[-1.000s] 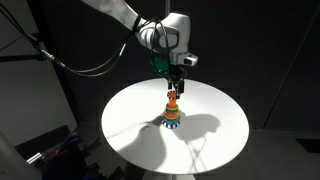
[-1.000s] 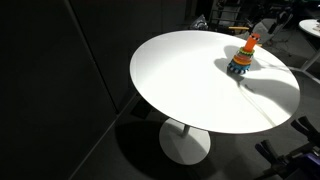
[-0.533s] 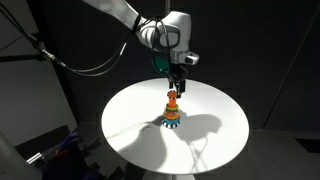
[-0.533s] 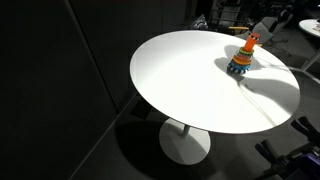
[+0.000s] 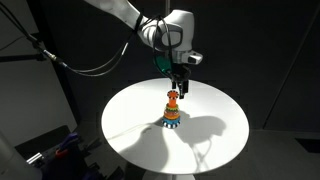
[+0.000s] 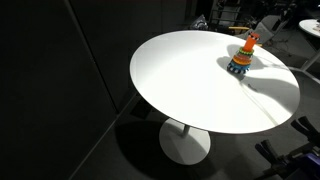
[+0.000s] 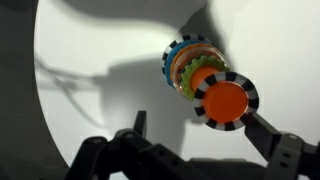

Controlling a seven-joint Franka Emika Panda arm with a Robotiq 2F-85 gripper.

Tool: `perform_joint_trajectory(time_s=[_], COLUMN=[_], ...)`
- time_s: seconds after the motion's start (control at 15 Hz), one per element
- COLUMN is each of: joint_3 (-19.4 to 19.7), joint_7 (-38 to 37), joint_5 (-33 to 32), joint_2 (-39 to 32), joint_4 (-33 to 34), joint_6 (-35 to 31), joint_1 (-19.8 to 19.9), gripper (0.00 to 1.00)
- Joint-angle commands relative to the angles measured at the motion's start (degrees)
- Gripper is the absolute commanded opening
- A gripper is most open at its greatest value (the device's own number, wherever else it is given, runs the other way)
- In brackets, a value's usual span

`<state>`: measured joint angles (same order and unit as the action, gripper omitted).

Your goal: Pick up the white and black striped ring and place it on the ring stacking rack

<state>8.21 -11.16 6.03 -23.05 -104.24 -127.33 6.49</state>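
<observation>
The ring stacking rack stands near the middle of the round white table; it also shows in an exterior view. In the wrist view the rack is seen from above. The white and black striped ring lies around its orange peg top. My gripper hangs just above the peg. In the wrist view my gripper is open, its fingers spread wider than the ring. The right finger's tip is next to the ring's rim.
The table has bare white surface all around the rack and stands on one central pedestal. The surroundings are dark. Cables hang beside the arm. Some equipment sits beyond the table's far edge.
Almost nothing has changed. My gripper has shifted very slightly above the peg. The rack has not moved.
</observation>
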Motion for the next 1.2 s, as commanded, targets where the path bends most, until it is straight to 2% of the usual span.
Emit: perform_joint_trajectory(time_s=[0.0, 1.13], joint_3=[0.57, 0.18], joint_7=[-1.73, -1.89], joint_5=[-1.28, -1.14], joint_2=[-0.94, -2.49], joint_4=[1.44, 1.99], joint_6=[0.22, 0.47], joint_1=[0.03, -0.71], gripper=[1.0, 1.0])
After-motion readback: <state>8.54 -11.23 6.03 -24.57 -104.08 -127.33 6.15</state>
